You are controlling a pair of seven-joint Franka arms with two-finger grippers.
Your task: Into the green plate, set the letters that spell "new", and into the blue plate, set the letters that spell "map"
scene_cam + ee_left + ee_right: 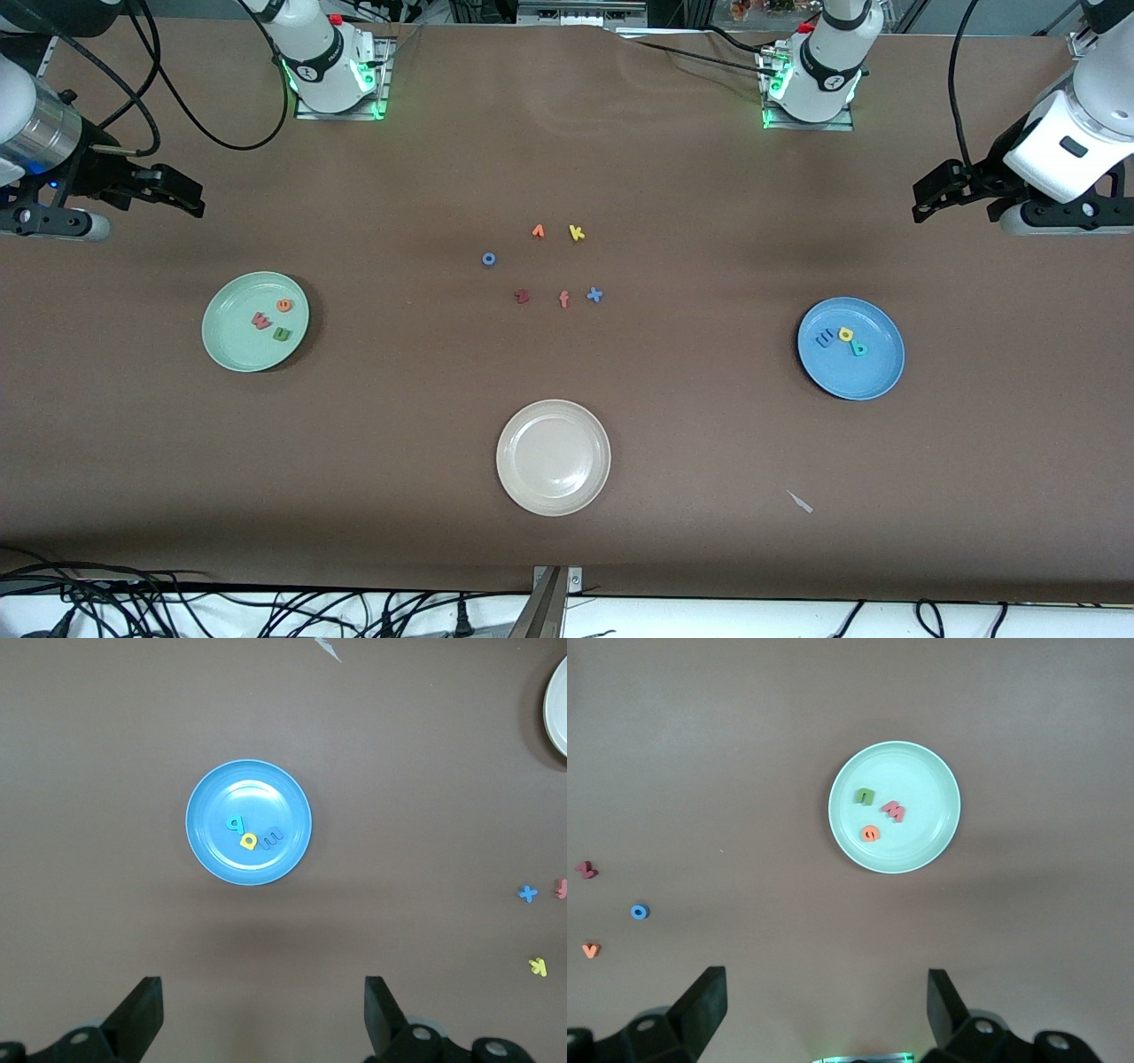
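I'm hovering both hands spread and empty over the brown counter (673, 425): my left hand (264, 1014) high above bare cloth near the blue plate (873, 377), my right hand (824, 1010) likewise by the green plate (232, 346). The n (282, 334), e (283, 305) and w (260, 320) are lying in the green plate; the m (825, 338), a (845, 334) and p (858, 348) in the blue. The cream plate (532, 478) is sitting at six o'clock from the leftover letters (563, 299). Cables (177, 611) are trailing along the counter's near edge.

A matt brown covering, cloth-like and faintly rippled, is seen on the tabletop (673, 425). A smooth plastic look with a soft sheen is shown by the green plate (232, 347), the blue plate (873, 377) and the cream plate (554, 492).
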